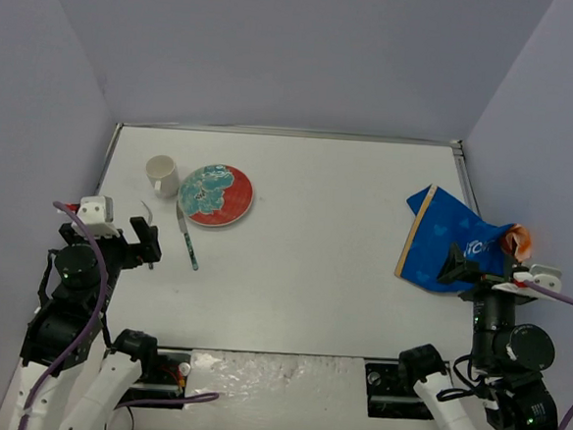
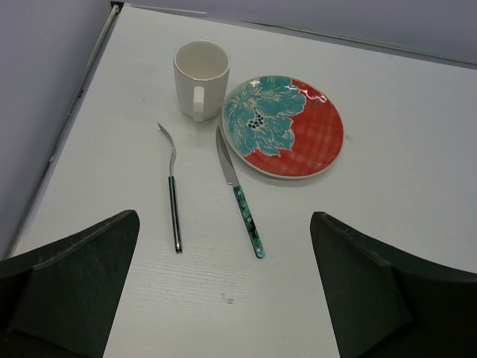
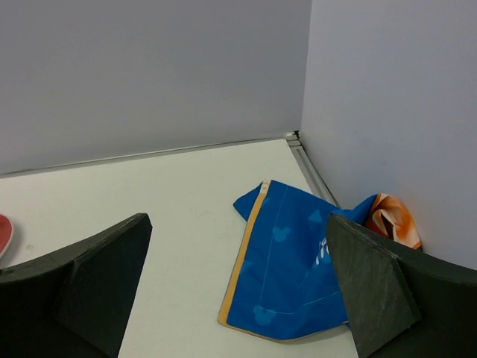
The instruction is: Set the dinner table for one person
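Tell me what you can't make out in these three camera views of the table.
Fork: top view, handle partly hidden under the left jaws; only the tines, neck and handle end show.
Orange item: right wrist view, partly behind the right jaws and the blue placemat; unidentifiable.
Plate: right wrist view, cut off by the left edge.
Placemat lettering: top and right wrist views, partly covered by the right jaws.

White mug, floral plate, fork, knife, blue placemat, orange cloth
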`<state>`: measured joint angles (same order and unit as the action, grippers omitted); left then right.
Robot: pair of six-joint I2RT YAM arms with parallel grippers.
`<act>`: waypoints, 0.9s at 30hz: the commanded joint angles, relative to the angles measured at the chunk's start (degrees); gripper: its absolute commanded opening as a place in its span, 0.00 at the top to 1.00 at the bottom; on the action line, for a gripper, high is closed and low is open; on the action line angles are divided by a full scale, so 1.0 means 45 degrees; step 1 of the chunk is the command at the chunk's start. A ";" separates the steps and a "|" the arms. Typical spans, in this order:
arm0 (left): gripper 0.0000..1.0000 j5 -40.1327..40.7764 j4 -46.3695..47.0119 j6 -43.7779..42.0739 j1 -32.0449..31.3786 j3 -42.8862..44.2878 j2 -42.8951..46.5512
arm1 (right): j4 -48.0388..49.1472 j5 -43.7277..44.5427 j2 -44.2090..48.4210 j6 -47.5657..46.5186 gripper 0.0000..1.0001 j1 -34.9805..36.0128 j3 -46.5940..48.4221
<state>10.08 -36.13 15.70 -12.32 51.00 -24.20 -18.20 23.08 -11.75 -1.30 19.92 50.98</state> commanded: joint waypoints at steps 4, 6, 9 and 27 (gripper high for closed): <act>0.03 -0.0280 0.0646 0.0118 -0.0017 0.0582 -0.1015 | 0.0121 -0.2785 -0.1768 0.0725 0.00 0.0065 -0.0421; 0.03 -0.0313 0.0638 0.0204 -0.0017 0.0680 -0.1187 | 0.0094 -0.3110 -0.2347 0.1106 0.00 0.0067 -0.0479; 0.03 -0.0405 0.0452 0.0455 -0.0017 0.1165 -0.1844 | 0.0197 -0.2228 -0.3671 0.1985 0.00 0.0084 -0.0528; 0.03 -0.2074 0.0060 0.0084 -0.0017 0.4165 -0.4346 | -0.0840 -0.1288 -1.4563 0.5684 0.00 -0.2742 0.1770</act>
<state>3.89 -37.96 16.85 -12.32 65.26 -42.83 -21.63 24.03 -67.91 18.74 16.57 55.59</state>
